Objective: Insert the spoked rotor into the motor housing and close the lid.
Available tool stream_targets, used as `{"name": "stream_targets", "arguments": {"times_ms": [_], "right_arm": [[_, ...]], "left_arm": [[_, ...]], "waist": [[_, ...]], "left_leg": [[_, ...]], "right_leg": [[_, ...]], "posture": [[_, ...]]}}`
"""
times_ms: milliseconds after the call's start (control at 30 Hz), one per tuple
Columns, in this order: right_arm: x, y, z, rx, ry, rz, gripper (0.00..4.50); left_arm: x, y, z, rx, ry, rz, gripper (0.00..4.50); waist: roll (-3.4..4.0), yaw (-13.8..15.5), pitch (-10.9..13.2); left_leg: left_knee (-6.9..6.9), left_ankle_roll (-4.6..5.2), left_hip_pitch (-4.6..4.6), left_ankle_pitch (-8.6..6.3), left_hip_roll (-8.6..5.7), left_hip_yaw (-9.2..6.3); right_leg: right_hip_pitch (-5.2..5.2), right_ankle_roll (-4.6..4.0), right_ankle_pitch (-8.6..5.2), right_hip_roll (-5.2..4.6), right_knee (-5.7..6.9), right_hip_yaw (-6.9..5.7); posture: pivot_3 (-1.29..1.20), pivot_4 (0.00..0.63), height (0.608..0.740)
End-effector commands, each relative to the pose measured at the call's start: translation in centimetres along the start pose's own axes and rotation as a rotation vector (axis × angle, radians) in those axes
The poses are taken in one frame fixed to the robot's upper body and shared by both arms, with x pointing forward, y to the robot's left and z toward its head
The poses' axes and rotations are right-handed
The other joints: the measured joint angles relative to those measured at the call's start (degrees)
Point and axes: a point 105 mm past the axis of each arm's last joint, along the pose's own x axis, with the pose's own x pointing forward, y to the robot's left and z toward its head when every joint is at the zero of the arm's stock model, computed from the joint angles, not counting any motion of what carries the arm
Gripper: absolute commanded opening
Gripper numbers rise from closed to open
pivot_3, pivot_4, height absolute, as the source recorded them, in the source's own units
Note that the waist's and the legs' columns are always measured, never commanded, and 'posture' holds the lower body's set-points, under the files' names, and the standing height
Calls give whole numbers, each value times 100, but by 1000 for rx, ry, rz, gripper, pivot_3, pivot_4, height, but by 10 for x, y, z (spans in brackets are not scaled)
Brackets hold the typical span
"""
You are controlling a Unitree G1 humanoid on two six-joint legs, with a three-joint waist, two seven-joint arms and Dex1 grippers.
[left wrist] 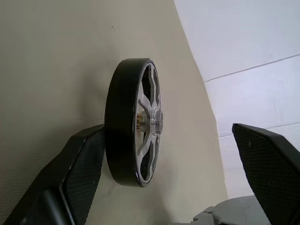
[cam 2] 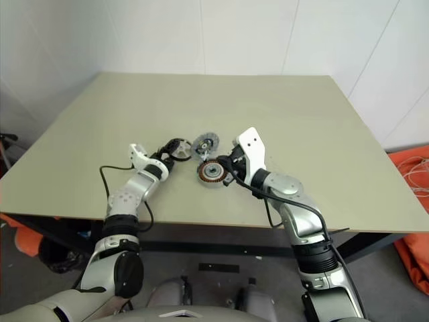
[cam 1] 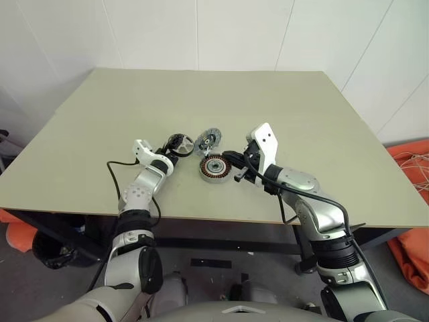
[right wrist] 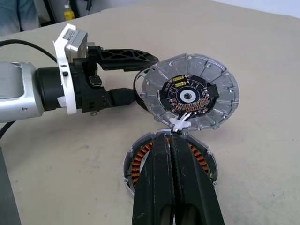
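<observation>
The spoked rotor (left wrist: pixel 133 122), a black wheel with silver spokes, lies flat on the table (cam 1: pixel 301 100). It sits between the fingers of my open left gripper (left wrist: pixel 168 131), close against one finger (left wrist: pixel 84 173). To its right lies the motor housing (cam 1: pixel 214 168), its copper windings (right wrist: pixel 140 159) showing. The round silver lid (right wrist: pixel 190 91) stands tilted open at the housing's far rim, its circuit-board side in view. My right gripper (right wrist: pixel 169 138) is shut with nothing between its fingers. It hovers over the right edge of the housing, tips near the foot of the lid.
All the parts sit in the middle of the table, a little toward the front edge (cam 1: pixel 201 218). White walls stand behind it, and orange fabric (cam 1: pixel 412 201) lies on the floor at the right.
</observation>
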Motion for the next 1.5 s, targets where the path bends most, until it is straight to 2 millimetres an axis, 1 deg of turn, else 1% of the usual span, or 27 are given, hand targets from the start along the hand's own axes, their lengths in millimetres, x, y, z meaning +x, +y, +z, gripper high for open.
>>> {"name": "stream_targets", "arguments": {"times_ms": [33, 67, 167, 400, 433, 600, 667, 767, 800, 900, 1033, 1167, 1233, 1267, 1300, 1400, 1500], "right_arm": [[-1, 0, 19, -33, -67, -1, 0], [-1, 0, 19, -33, -67, -1, 0], [-1, 0, 19, -33, -67, -3, 0], [-1, -1, 19, -32, -66, -7, 0], [-1, -1, 18, -31, -66, -8, 0], [-1, -3, 18, -29, -64, -13, 0], [-2, -3, 18, -30, -63, -16, 0], [-2, -4, 17, -31, -62, -21, 0], [-3, -4, 17, -31, -62, -22, 0], [-4, -5, 17, -31, -61, -27, 0], [-5, -7, 14, -30, -54, -36, 0], [-6, -8, 11, -29, -48, -38, 0], [-6, -8, 10, -28, -45, -38, 0], [-6, -9, 10, -27, -43, -38, 0], [-6, -9, 9, -26, -41, -40, 0], [-8, -11, 6, -24, -33, -42, 0], [-12, -16, 5, -20, -22, -52, 0]], "left_arm": [[6, -13, 5, 29, -12, -37, 4111], [6, -13, 4, 28, -10, -33, 3889], [7, -10, 2, 25, -6, -22, 2924], [6, -4, 4, 9, -18, 5, 601], [5, -3, 4, 6, -21, 9, 404], [5, 1, 5, -9, -29, 24, 404], [3, 2, 5, -13, -34, 21, 404], [-4, -6, 12, -36, -62, -41, 404], [-7, -9, 14, -44, -74, -65, 404], [-21, -12, 21, -53, -101, -119, 404], [-58, -11, 28, -47, -127, -201, 404], [-99, -14, 20, -7, -75, -299, 404], [-115, -18, 16, -2, -49, -345, 404], [-120, -21, 13, -6, -34, -367, 404], [-126, -23, 10, -5, -13, -386, 404], [-135, -32, -4, -6, 72, -439, 404], [-129, -41, -21, -35, 158, -459, 404]], "waist": [[0, 0, 0], [0, -1, 0], [-1, 0, 0], [-3, 2, 1], [-3, 0, 1], [-3, -8, 2], [-3, -9, 2], [-3, -14, 2], [-3, -20, 2], [-6, -13, 4], [-7, -17, 5], [-9, -19, 7], [-12, -10, 9], [-14, -4, 10], [-14, -1, 11], [-15, -6, 11], [-15, -7, 11]], "left_leg": [[0, 0, 0, 0, 0, 0], [0, 0, 0, 0, 0, 0], [0, 0, 0, 0, 0, 0], [0, 1, -1, 0, 0, 0], [-1, 1, 0, 0, 0, 0], [-1, 0, 3, 0, 1, 0], [-1, 0, 3, 0, 1, 0], [-1, 0, 2, 0, 1, 0], [-2, 0, 1, 0, 1, 0], [-4, 0, -3, 0, 2, 0], [-5, 1, -8, -1, 2, 1], [-8, 9, -7, -7, 3, 3], [-8, 9, -3, -7, 2, 4], [-8, 7, -3, -6, 3, 3], [-8, 7, 1, -6, 3, 3], [-8, 5, 13, -5, 3, 3], [-7, 3, 16, -4, 3, 3]], "right_leg": [[0, 0, 0, 0, 0, 0], [0, -1, 0, 0, 0, 0], [0, -25, 14, 0, 0, 0], [0, -24, 14, 0, -1, 0], [1, -24, 14, 0, -2, 0], [2, -21, 12, 0, 0, -1], [2, 3, -2, 0, -1, 0], [1, -1, 0, 0, -1, 0], [0, -20, 11, 0, -1, 0], [-4, -36, 13, 0, -1, -1], [-5, -40, 10, 0, -3, -3], [-7, -38, 5, 0, -4, -3], [-3, -28, -1, 0, -4, -2], [-3, 3, -19, 1, -4, -2], [0, 7, -21, 0, -2, -3], [12, 11, -23, 0, -2, -2], [15, 15, -24, 0, -3, -1]], "posture": [[0, 0, 740], [0, 0, 740], [0, 0, 740], [0, 0, 740], [0, 0, 740], [0, 0, 740], [0, 0, 740], [0, 0, 740], [0, 0, 740], [0, 0, 740], [0, 0, 740], [0, 0, 740], [0, 0, 740], [0, 0, 740], [0, 0, 740], [0, 0, 740], [0, 0, 740]]}}
